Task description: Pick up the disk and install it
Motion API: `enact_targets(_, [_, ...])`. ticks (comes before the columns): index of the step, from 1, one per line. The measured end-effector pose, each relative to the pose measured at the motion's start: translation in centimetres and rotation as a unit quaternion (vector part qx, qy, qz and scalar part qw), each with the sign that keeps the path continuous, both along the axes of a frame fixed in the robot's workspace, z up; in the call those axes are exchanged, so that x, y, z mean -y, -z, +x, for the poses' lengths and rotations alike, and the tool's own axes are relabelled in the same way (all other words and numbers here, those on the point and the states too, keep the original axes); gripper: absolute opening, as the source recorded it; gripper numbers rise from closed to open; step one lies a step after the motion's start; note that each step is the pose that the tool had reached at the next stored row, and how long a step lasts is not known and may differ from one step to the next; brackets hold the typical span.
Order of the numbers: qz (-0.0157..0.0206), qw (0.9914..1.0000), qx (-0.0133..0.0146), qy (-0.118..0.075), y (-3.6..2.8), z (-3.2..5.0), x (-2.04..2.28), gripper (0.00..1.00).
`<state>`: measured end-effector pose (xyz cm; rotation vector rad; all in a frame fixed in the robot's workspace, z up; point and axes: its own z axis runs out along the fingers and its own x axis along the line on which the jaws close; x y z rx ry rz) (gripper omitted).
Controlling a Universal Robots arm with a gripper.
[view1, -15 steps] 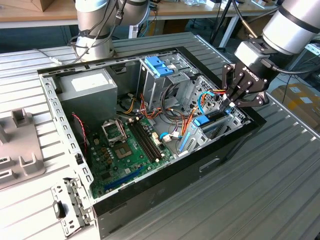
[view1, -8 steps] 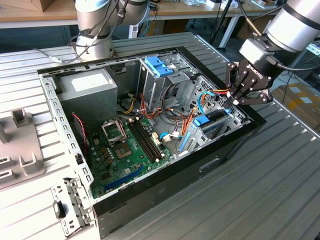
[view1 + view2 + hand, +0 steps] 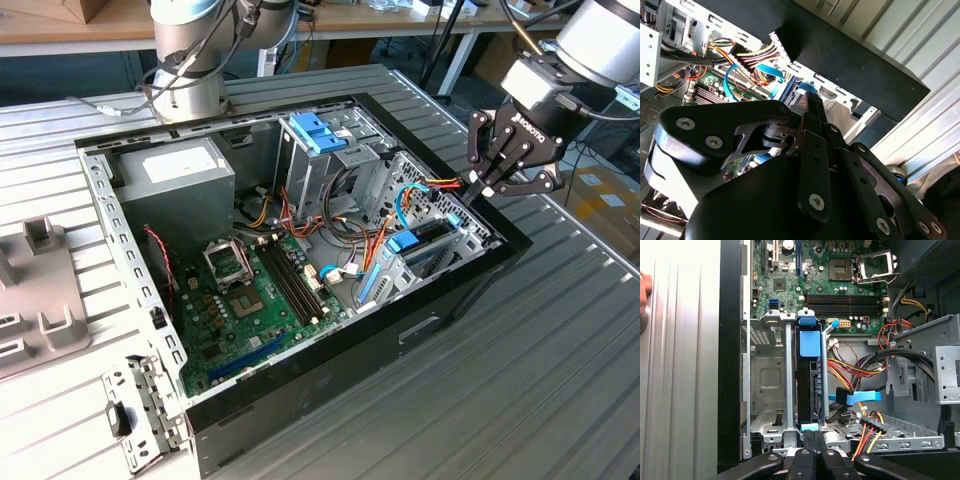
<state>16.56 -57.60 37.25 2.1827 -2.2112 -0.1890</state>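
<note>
Open computer case (image 3: 470, 290) lies on the ribbed metal surface (image 3: 560, 380). Hand (image 3: 497, 182) hovers above the case's corner at the exterior view's right, over the drive cage (image 3: 771, 385). In the first wrist view its fingers (image 3: 810, 440) look pressed together with nothing between them: clenched, empty.

The disk (image 3: 808, 375) stands on edge in a slot of the cage, blue carrier tab (image 3: 808, 344) facing the camera, just beside an empty bay. It appears already seated; whether fully latched I cannot tell. In the exterior view the blue carrier (image 3: 412, 240) shows beside the motherboard (image 3: 270, 290).

Handling judgement: stiff, dense for its size, metal faces likely slick, shock-sensitive. Best hold is the plastic carrier's edges or tab, not the flat faces; keep clear of the loose power cables (image 3: 867, 422).

Writing: white lettering on the hand's body, not transcribed. Power supply (image 3: 180, 180) label too small to read.
</note>
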Motion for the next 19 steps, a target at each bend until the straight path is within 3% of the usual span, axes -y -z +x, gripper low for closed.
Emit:
enact_targets(8, [0.0, 1.0, 0.0001, 0.0, 0.0, 0.02, 0.0, 0.11])
enact_targets(10, [0.0, 1.0, 0.0019, 0.0, 0.01, 0.03, 0.01, 0.11])
enact_targets(11, [0.0001, 0.99999, 0.0043, 0.0, 0.03, 0.02, 0.0, 0.11])
enact_targets(13, [0.0, 0.99991, 0.0136, 0.0, 0.03, 0.01, 0.0, 0.11])
enact_targets(15, [0.0, 0.99968, 0.0251, 0.0, 0.05, 0.01, 0.0, 0.11])
enact_targets(16, [0.0, 0.99946, 0.033, 0.0, 0.06, 0.0, 0.0, 0.11])
enact_targets(17, [0.0, 0.99924, 0.039, 0.0, 0.06, -0.01, 0.0, 0.11])
enact_targets(18, [0.0, 0.99866, 0.0518, 0.0, 0.07, -0.02, 0.0, 0.11])
enact_targets(19, [0.0, 0.99804, 0.0625, 0.0, 0.08, -0.04, 0.0, 0.11])
